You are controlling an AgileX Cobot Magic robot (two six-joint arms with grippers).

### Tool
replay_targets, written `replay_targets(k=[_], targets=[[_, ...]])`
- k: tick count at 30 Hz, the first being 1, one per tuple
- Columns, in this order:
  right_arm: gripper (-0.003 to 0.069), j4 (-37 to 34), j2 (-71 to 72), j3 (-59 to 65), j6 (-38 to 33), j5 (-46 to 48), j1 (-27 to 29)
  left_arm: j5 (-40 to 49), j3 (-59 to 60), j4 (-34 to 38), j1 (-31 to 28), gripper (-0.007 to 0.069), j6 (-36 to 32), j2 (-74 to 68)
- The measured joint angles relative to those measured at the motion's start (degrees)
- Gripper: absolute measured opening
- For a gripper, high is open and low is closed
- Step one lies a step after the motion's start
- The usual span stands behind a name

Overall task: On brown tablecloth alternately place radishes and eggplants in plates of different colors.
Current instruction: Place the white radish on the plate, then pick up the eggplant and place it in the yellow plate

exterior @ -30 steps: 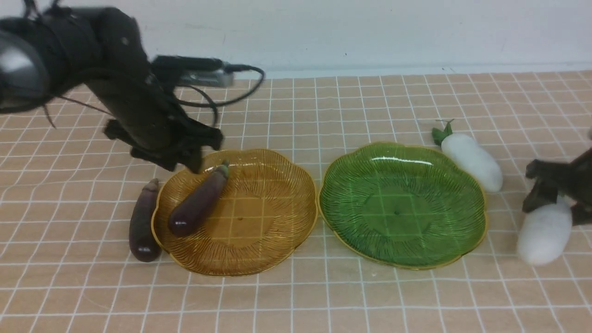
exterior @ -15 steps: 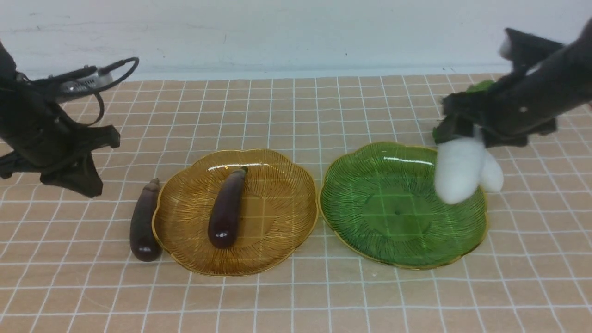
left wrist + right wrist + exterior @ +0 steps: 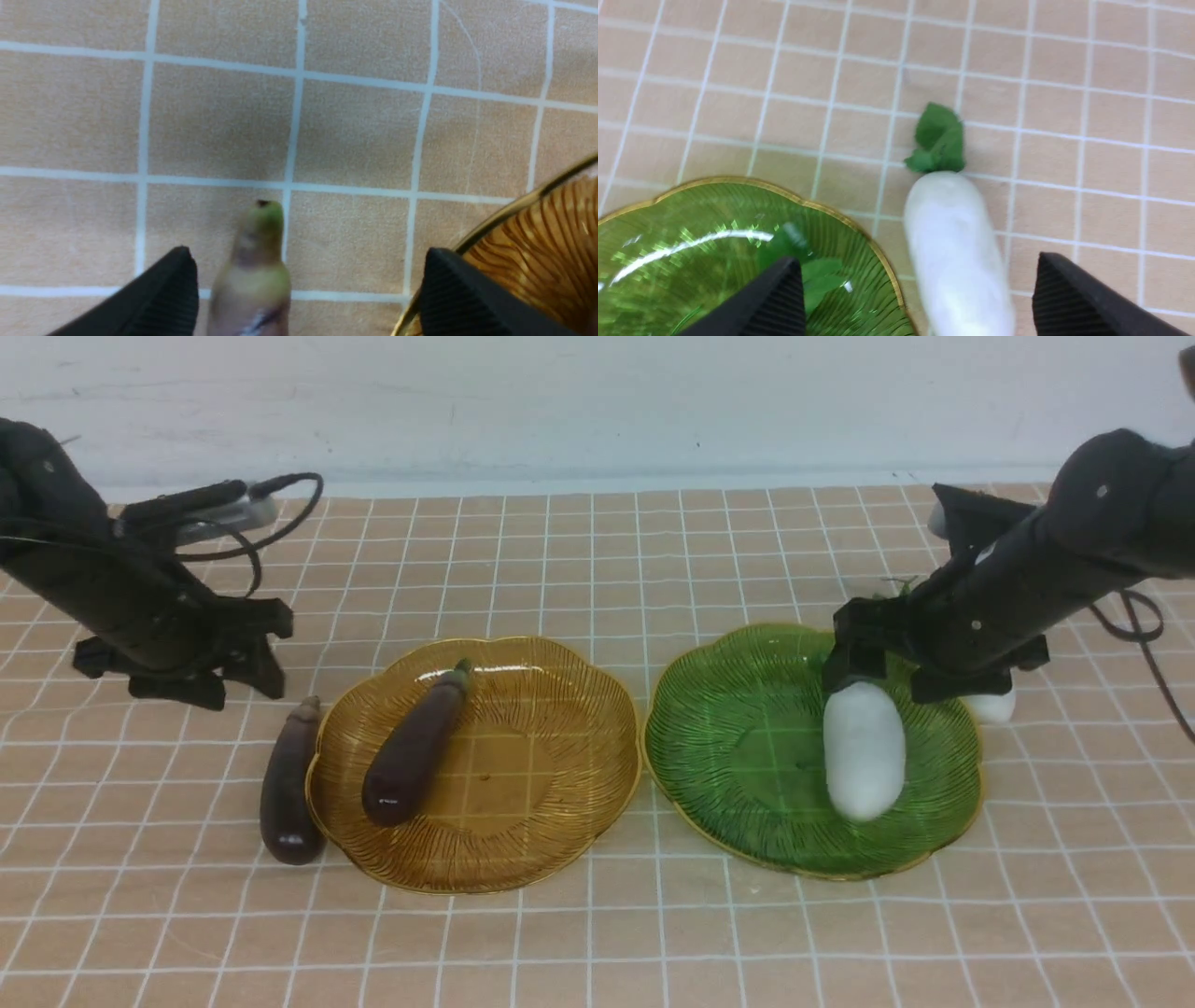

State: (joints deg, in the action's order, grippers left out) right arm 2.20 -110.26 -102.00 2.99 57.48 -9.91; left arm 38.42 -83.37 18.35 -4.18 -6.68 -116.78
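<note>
Surface: tan-brown tablecloth [image 3: 597, 943] with a thin white grid, slightly wrinkled at frame left. Plain white wall [image 3: 597, 401] across the top.

Amber ribbed gold-rimmed plate [image 3: 560, 840] sits centre-left and green ribbed gold-rimmed plate [image 3: 738, 756] centre-right, rims just beside each other.

- Glossy dark purple eggplant [image 3: 414, 758] lies tilted in the amber plate.
- Second purple eggplant [image 3: 289, 784] lies on the cloth, just beside that plate's left rim.
- White oblong radish [image 3: 864, 751] lies in the green plate's right half.
- Second white radish [image 3: 991, 707] is on the cloth right of it, mostly hidden by the arm.

Left gripper [image 3: 238, 689]: fingers wide, empty, over the second eggplant's stem. Right gripper [image 3: 882, 679]: fingers wide, holding nothing.
</note>
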Motion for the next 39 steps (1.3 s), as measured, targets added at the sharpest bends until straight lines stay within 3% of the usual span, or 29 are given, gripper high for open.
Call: replay_targets(k=[12, 30, 35, 39], targets=[[0.0591, -0.58, -1.41, -0.56, 0.76, -0.23, 2.72, 7.83, -4.09, -3.89, -3.29, 0.0577, 1.55, 2.92], [0.0590, -2.20, -2.71, -0.71, 0.76, -2.20, 2.72, 12.32, -4.09, -7.33, -1.88, 0.0572, 2.92, -3.87], [0.0590, -2.20, -5.03, -0.88, 0.76, -5.64, 2.84, 13.44, -4.16, -8.53, -1.88, 0.0462, 3.04, -4.35], [0.0590, -2.20, -7.88, -0.90, 0.76, -6.89, 3.71, 15.62, -4.83, -10.90, -1.84, 0.0251, 3.64, -4.37]])
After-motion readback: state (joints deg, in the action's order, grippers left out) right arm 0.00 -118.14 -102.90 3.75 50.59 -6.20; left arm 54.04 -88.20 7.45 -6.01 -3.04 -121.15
